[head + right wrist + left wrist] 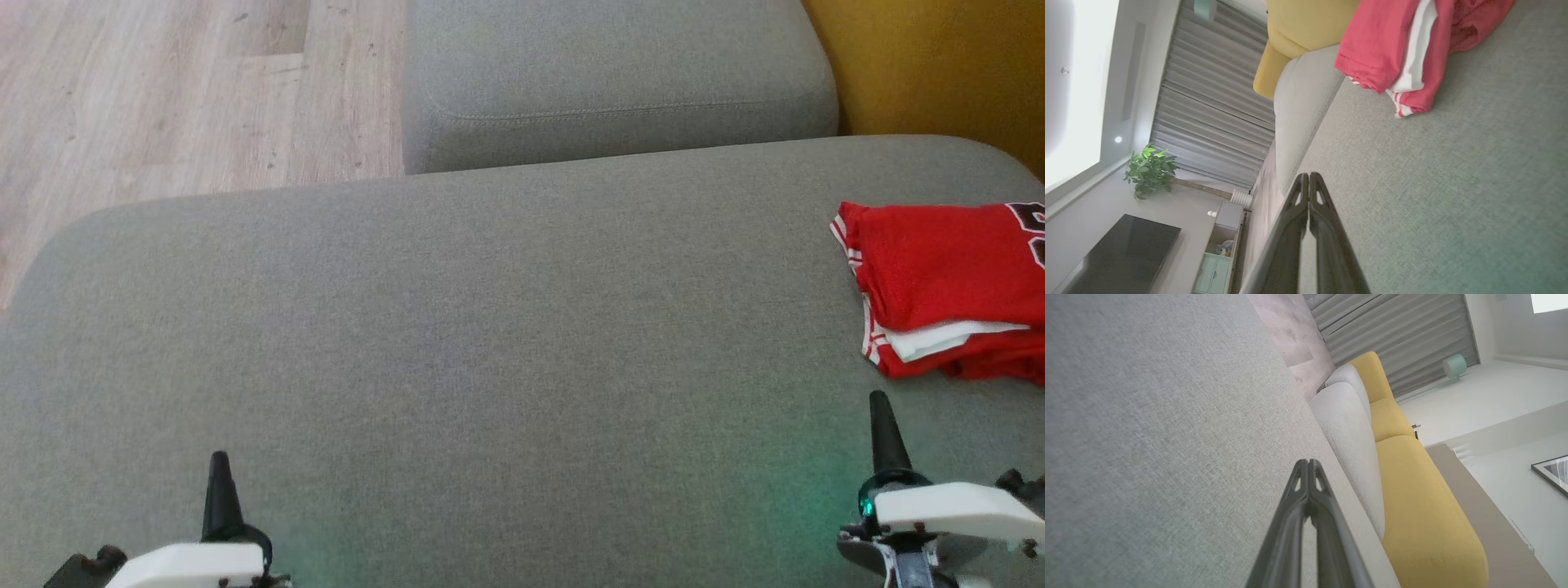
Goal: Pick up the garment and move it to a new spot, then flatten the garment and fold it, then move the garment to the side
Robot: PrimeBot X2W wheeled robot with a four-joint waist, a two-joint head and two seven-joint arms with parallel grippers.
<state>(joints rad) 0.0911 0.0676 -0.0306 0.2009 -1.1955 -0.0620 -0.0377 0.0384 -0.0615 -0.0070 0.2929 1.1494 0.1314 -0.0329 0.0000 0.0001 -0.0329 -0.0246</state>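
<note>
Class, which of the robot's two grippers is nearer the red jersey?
The right gripper, shut, its tip just short of the folded red jersey. The left gripper, also shut, sits far across the grey cushion.

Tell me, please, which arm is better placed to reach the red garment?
Probably the right. The right gripper, shut, sits close to the red garment at the right side of the grey seat; the left gripper, also shut, is far across it.
</note>
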